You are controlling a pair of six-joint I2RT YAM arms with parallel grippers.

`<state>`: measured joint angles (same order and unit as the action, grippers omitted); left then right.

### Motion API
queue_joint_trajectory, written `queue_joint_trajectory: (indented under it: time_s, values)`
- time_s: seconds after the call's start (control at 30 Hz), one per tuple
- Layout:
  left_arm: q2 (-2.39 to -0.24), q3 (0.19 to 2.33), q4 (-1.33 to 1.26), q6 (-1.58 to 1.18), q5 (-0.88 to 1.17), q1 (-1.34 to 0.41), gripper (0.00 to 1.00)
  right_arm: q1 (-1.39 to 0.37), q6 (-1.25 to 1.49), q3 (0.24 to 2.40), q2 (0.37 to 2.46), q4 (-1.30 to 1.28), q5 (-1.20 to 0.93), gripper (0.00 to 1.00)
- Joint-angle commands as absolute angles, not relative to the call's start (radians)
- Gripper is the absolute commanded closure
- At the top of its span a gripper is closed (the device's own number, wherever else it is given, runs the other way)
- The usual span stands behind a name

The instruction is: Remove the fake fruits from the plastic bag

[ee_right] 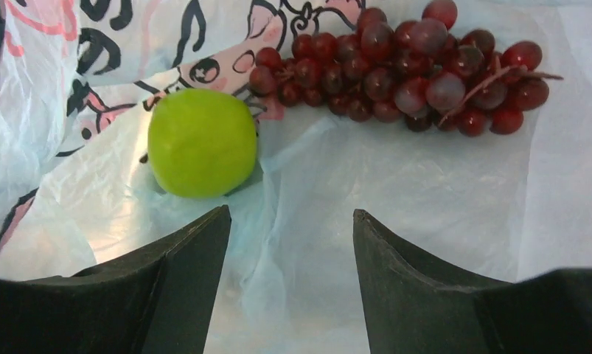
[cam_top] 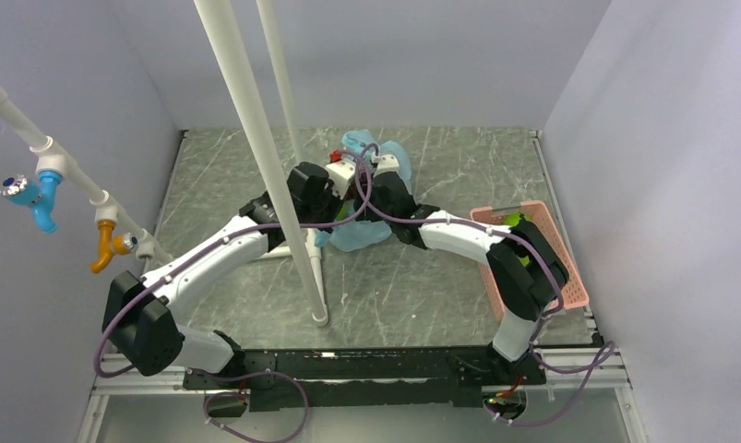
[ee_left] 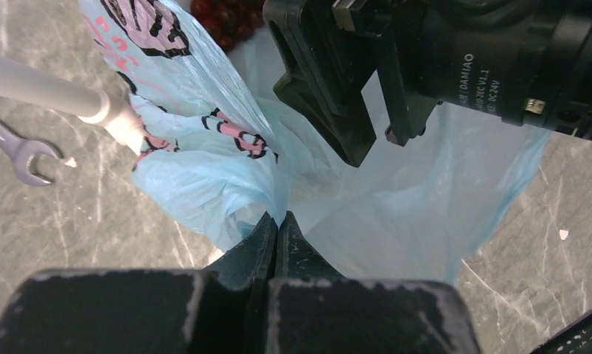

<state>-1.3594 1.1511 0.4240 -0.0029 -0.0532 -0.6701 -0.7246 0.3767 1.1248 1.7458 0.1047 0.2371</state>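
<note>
White lettering on the black motor housing (ee_left: 492, 63) of the right arm (ee_left: 329, 74), above and to the right of the left claw (ee_left: 278, 225), reads "DAMIAO". A smaller line beside it ends "V1.1" and a third ends "DC24V"; the first characters of both smaller lines are too small to make out. The plastic bag (ee_left: 204, 162), just ahead of the claw, carries black and pink cartoon print with curling strokes that may be letters, but no word on it can be read in any view.
</note>
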Motion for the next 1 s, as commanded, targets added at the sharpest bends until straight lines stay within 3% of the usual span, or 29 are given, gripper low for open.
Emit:
queue_joint_trajectory:
  time_s: [0.0, 0.17, 0.37, 0.53, 0.63, 0.7, 0.8, 0.97]
  values:
    - [-1.385, 1.178, 0.427, -0.026, -0.049, -0.714, 1.00, -0.748, 0.397, 1.030, 1.694, 0.280, 0.228, 0.34]
    - [-1.386, 1.160, 0.489, 0.042, -0.193, -0.776, 1.00, -0.789, 0.501, 0.881, 1.667, 0.347, 0.173, 0.33]
    - [-1.454, 1.189, 0.581, 0.059, -0.178, -0.741, 1.00, -0.829, 0.605, 0.667, 1.654, 0.583, 0.195, 0.31]
    - [-1.387, 1.092, 0.555, 0.006, -0.016, -0.624, 1.00, -0.829, 0.616, 0.494, 1.562, 0.820, 0.191, 0.29]
    - [-1.335, 1.061, 0.547, -0.045, 0.064, -0.616, 1.00, -0.828, 0.611, 0.502, 1.511, 0.763, 0.222, 0.28]
    - [-1.304, 1.048, 0.543, -0.076, 0.082, -0.614, 0.86, -0.828, 0.615, 0.494, 1.485, 0.752, 0.248, 0.27]
    - [-1.277, 1.040, 0.547, -0.111, 0.110, -0.608, 0.55, -0.829, 0.598, 0.520, 1.471, 0.732, 0.251, 0.26]
    - [-1.272, 1.089, 0.556, -0.116, 0.119, -0.587, 0.30, -0.828, 0.596, 0.618, 1.510, 0.680, 0.230, 0.23]
